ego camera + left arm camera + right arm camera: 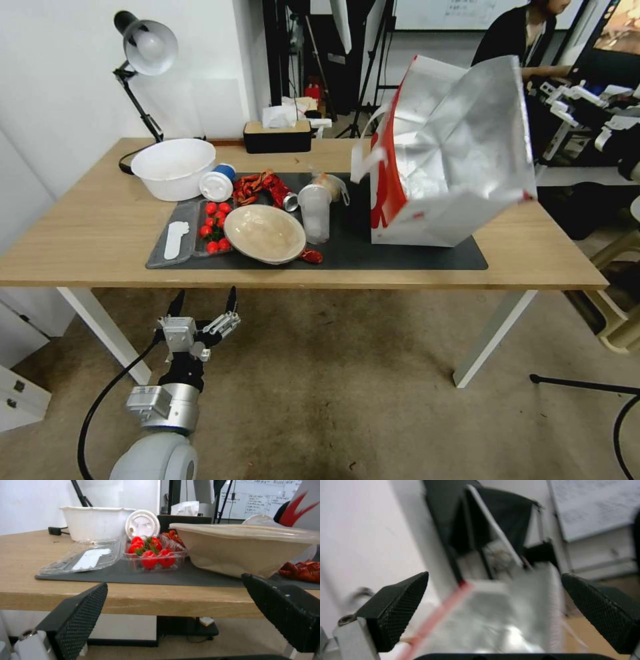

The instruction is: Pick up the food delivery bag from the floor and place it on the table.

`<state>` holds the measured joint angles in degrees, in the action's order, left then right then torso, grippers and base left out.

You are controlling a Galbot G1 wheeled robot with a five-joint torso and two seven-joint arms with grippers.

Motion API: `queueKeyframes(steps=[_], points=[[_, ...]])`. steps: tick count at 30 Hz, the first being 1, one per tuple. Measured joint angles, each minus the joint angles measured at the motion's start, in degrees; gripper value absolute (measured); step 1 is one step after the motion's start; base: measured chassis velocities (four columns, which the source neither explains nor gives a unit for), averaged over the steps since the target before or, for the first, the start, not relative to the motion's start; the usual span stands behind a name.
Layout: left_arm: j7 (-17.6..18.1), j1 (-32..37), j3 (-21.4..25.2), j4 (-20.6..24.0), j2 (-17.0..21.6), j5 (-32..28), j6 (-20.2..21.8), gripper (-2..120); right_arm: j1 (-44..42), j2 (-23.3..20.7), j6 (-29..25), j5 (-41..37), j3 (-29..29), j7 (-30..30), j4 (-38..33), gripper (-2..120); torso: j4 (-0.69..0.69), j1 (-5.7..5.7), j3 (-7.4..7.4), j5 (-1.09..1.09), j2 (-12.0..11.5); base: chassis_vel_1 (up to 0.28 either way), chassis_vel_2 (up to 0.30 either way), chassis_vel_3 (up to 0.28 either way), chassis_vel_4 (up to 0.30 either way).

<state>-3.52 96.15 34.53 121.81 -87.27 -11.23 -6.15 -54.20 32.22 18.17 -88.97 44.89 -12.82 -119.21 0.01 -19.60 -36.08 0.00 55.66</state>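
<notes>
Standing tilted on the table (80,233) mat, centre-right of frame, the food delivery bag (453,160) lies below the empty, spread right tool (493,620); left tool (203,308), fingers apart, waits lower left.

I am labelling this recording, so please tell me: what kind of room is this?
Probably a lab or office workspace: a light-wood table with a desk lamp, a whiteboard behind it, and light stands at the back.
</notes>
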Motion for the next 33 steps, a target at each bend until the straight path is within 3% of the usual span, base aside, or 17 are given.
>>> queueKeyframes(steps=[5,10,20,24,29,31,33], points=[[0.0,0.0,0.0,0.0,0.0,0.0,0.0,100,-1.2,0.1,-2.2,-0.2,0.9,3.2,-0.6,100,0.0,0.0,0.0,0.0,0.0,0.0,0.0,0.0,0.0],[0.0,-0.2,0.0,-0.1,0.0,0.0,0.0,100,-4.3,0.5,-6.7,-1.3,3.5,12.1,-2.5,100,-0.01,0.0,0.0,0.0,0.0,0.0,0.0,0.0,0.0],[0.0,-0.2,0.0,-0.1,0.1,0.0,0.0,100,-10.8,0.5,-10.2,-1.5,6.4,24.4,-7.4,100,0.0,0.0,0.0,-0.01,0.0,0.0,0.0,0.0,0.0],[0.0,-0.2,0.1,-0.2,0.1,-0.1,0.0,100,-17.6,2.2,-10.8,6.0,6.0,30.9,-12.2,100,-0.01,0.01,0.01,-0.01,0.0,0.0,0.0,0.0,0.0],[0.0,0.0,0.3,-0.1,0.2,-0.2,-0.2,100,-20.0,3.9,-10.9,12.6,3.5,32.6,-13.5,100,-0.01,0.01,0.01,0.0,0.0,0.0,0.0,0.0,0.0],[0.0,0.3,0.6,0.0,0.2,-0.3,-0.4,100,-23.0,5.9,-10.6,21.9,1.6,33.4,-14.0,100,0.01,0.0,0.0,0.0,0.0,0.0,0.0,0.0,0.0],[0.0,0.3,0.6,0.0,0.3,-0.3,-0.5,100,-24.4,6.5,-10.3,24.8,1.3,33.4,-14.2,100,0.0,0.01,0.0,0.0,0.0,0.0,0.0,0.0,0.0]])
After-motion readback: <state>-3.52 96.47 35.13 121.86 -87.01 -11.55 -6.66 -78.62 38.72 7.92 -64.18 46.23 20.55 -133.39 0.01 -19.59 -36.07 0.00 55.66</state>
